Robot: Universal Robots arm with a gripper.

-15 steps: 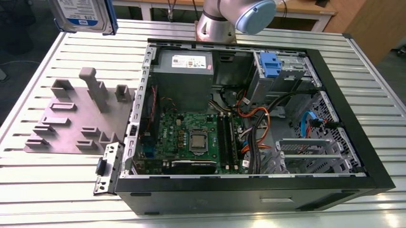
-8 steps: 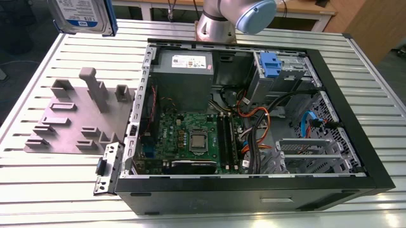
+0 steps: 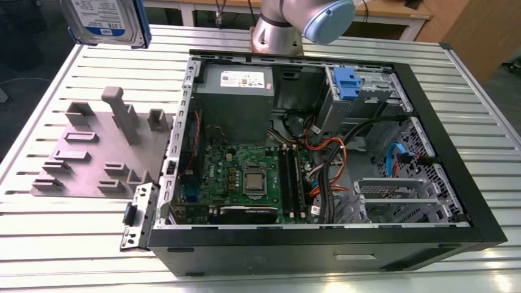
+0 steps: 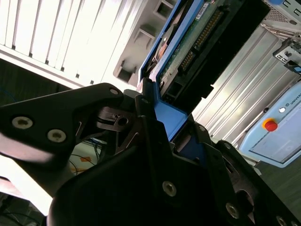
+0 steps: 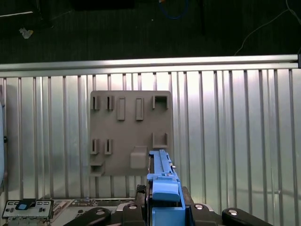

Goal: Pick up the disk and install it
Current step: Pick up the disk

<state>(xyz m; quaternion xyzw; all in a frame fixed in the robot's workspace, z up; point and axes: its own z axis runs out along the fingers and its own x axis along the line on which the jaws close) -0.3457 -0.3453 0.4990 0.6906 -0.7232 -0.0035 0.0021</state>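
Jaws of gripper [image 4: 160,125] pinch the disk [image 3: 106,21] by its blue end handle [image 5: 164,188], held high over table [image 3: 49,244] above grey slotted holder [image 3: 89,152], prob. so drive body stays free & clears holder's posts, w/ open PC case [image 3: 285,250] alongside.

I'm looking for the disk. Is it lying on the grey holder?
No, the disk hangs up in the air, well off the grey holder.

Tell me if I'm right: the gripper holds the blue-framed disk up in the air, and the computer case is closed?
Not closed: the exterior view shows the computer case open, its circuit board and cables exposed. The gripper does hold the disk up in the air.
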